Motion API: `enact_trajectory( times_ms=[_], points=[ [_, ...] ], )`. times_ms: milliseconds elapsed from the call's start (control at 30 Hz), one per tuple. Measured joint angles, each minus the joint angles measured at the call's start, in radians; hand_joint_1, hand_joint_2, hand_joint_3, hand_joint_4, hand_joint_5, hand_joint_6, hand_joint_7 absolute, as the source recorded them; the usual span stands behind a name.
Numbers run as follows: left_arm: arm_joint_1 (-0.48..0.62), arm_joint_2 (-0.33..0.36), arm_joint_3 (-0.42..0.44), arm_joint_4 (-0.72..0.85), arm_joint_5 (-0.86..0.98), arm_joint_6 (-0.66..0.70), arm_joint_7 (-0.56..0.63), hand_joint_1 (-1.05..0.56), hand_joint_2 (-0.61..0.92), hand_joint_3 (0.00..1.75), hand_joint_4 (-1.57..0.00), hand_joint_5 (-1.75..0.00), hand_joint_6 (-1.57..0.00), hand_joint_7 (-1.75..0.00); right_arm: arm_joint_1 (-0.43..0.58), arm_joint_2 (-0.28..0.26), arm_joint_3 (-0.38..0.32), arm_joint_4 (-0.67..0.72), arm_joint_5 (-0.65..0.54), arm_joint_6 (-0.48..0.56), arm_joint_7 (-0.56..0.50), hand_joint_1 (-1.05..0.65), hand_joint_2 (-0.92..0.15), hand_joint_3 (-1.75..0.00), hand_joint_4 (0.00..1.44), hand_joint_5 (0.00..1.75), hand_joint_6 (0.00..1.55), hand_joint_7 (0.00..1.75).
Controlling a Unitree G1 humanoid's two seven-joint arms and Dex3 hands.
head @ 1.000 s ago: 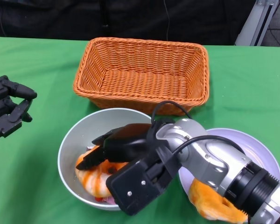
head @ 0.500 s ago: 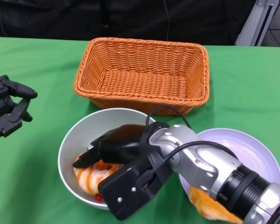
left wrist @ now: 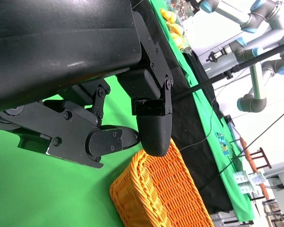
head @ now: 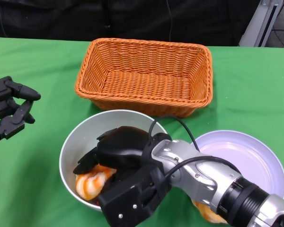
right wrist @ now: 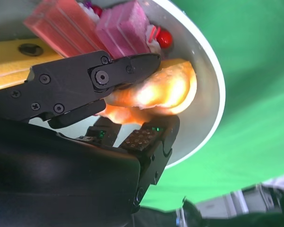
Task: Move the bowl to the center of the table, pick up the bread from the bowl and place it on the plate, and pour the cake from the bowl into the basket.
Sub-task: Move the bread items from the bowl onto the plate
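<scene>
One bread point(head: 91, 182), orange streaked with white, lies low in the grey bowl point(head: 68, 142), which sits on the green bench point(head: 38, 61) just in front of the basket point(head: 144, 75) and just beside the plate point(head: 246, 156). The right hand point(head: 120, 149) reaches down into the bowl and appears to pinch the bread between one finger above and the thumb below. The left hand point(head: 9, 111) hangs closed and empty, well apart at the bench's edge.

To do the lift well, the pinch should probably be firm on the loaf's thick middle. The hand should rise straight up before swinging over to the plate, so that the pink cake point(right wrist: 123, 28) is not dragged out and the bowl does not tip.

The head view hides the contact under the hand's shell. Only the right wrist view shows finger and thumb on the bread, with the cake pieces and a red cherry point(right wrist: 164, 39) beside it. The head view alone shows the plate, where another orange piece point(head: 206, 213) lies at the near rim.
</scene>
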State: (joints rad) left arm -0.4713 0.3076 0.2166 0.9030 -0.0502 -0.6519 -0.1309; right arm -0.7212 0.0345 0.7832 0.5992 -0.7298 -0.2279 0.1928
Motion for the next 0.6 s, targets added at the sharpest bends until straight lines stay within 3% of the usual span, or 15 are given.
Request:
enact_trajectory(
  times_ms=[67,100,167,200,233,333,400,500,600],
  points=[
    [0.0,0.0,0.0,0.0,0.001,-0.001,0.0,-0.08,0.79,0.58,-0.87,-1.46,-0.86,-1.09,0.001,0.001,-0.003,0.011,0.001,-0.01,-0.019,-0.22,-0.92,-0.06,0.73,1.33,1.01,0.09],
    [0.0,0.0,0.0,0.0,0.001,-0.001,0.0,-0.09,0.79,0.58,-0.87,-1.46,-0.86,-1.09,0.001,0.002,-0.004,0.015,0.002,-0.012,-0.024,-0.21,-0.92,-0.07,0.72,1.42,1.04,0.12],
    [0.0,0.0,0.0,0.0,0.003,-0.001,0.0,-0.09,0.78,0.58,-0.86,-1.46,-0.86,-1.09,0.009,0.01,-0.025,0.041,0.013,-0.042,-0.091,-0.17,-0.92,-0.12,0.68,1.68,0.65,1.21],
    [0.0,0.0,0.0,0.0,0.003,-0.001,0.002,-0.09,0.79,0.58,-0.86,-1.46,-0.86,-1.09,0.016,0.015,-0.035,0.058,0.017,-0.059,-0.134,-0.17,-0.92,-0.13,0.67,1.71,0.57,1.38],
    [0.0,0.0,0.0,-0.001,0.003,-0.001,0.003,-0.09,0.79,0.57,-0.86,-1.46,-0.86,-1.09,0.022,0.018,-0.043,0.073,0.02,-0.072,-0.166,-0.16,-0.92,-0.13,0.65,1.73,0.55,1.43],
    [0.001,0.0,0.0,0.0,0.004,-0.001,0.003,-0.09,0.79,0.57,-0.86,-1.45,-0.85,-1.09,0.027,0.023,-0.071,0.104,0.025,-0.094,-0.216,-0.16,-0.92,-0.13,0.63,1.74,0.56,1.4],
    [0.001,0.0,0.0,0.0,0.005,-0.001,0.003,-0.1,0.79,0.56,-0.86,-1.45,-0.86,-1.09,0.027,0.022,-0.082,0.11,0.028,-0.1,-0.222,-0.18,-0.92,-0.08,0.65,1.67,0.67,1.14],
    [0.001,0.0,-0.001,0.001,0.01,-0.001,0.004,-0.1,0.79,0.57,-0.86,-1.44,-0.86,-1.09,0.027,0.019,-0.109,0.11,0.039,-0.103,-0.223,-0.21,-0.92,-0.05,0.83,1.16,0.99,0.34],
    [0.001,0.0,-0.001,0.003,0.011,-0.002,0.004,-0.1,0.78,0.56,-0.86,-1.44,-0.86,-1.08,0.029,0.016,-0.124,0.11,0.058,-0.105,-0.222,-0.2,-0.92,-0.03,0.92,0.95,1.1,0.13]
  ],
)
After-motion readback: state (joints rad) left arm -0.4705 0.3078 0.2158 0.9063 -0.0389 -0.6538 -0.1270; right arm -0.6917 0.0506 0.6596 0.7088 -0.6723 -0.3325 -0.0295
